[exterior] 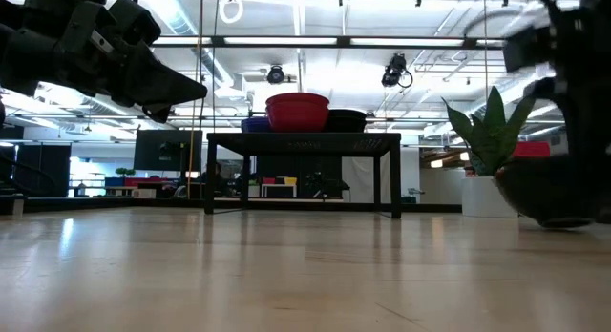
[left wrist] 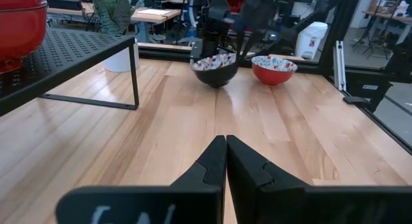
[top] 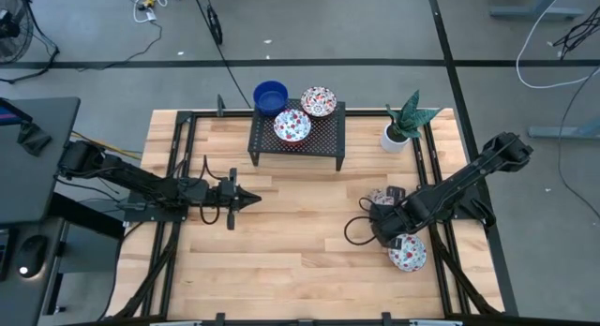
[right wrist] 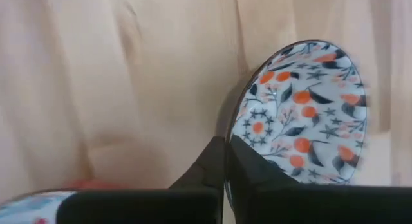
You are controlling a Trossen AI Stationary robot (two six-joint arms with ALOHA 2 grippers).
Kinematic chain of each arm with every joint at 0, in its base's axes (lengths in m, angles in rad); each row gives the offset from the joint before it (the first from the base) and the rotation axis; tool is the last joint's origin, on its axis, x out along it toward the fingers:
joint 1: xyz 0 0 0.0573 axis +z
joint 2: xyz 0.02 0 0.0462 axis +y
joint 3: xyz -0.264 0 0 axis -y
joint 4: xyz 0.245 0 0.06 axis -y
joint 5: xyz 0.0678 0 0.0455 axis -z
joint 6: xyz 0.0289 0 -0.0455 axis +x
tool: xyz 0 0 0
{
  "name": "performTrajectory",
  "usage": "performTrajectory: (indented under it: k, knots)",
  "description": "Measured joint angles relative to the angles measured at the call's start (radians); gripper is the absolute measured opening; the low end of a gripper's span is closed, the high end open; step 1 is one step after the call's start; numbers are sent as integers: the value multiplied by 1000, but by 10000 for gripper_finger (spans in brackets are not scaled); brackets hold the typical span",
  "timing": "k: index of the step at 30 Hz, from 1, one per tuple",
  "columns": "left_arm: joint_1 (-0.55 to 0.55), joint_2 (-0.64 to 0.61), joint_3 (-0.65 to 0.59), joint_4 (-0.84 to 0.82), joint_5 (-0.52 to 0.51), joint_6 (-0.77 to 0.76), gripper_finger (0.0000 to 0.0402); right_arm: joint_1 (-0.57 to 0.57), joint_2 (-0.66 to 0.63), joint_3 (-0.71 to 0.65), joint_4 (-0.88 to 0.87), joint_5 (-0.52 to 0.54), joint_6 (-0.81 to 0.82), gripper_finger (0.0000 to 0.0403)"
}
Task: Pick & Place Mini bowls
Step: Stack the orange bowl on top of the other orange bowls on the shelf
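Three mini bowls sit on a black mesh rack [top: 323, 139] at the far side: a blue one [top: 270, 96] and two floral ones [top: 319, 101] [top: 292, 126]. Near the table's right edge, a floral bowl [top: 407, 252] with a red outside [left wrist: 274, 69] rests on its base. A second floral bowl [top: 379, 196], dark outside [left wrist: 214, 68], lies partly under my right arm. My right gripper [top: 378, 214] is shut on this bowl [right wrist: 302, 114]. My left gripper [top: 246, 200] hovers shut over the table's left middle, fingertips together [left wrist: 225, 156]. My right gripper [right wrist: 226, 161] pinches the dark-backed floral bowl by its rim [right wrist: 233, 124]. One finger lies against the patterned inside and the other against the outer wall. The fingers come down from above [left wrist: 215, 31]. Whether its base is off the wood, I cannot tell.
A white pot with a green plant [top: 401, 127] stands at the far right, beside the rack. Black rails [top: 178, 157] run along the table's left and right sides. Bare wood [top: 300, 242] spans the middle and near part of the table.
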Motion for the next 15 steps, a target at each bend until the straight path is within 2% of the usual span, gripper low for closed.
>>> performTrajectory:
  k: [5, 10, 15]
  knots:
    - [0, 0, 0, 1, 0, 0, 14, -1, 1, 131, -33, 55, -127, 2]
    - [0, 0, 0, 1, 0, 0, 14, -22, 1, 246, -70, 162, -283, 1]
    - [0, 0, 0, 1, 0, 0, 14, -82, 1, 360, -71, 260, -511, 1]
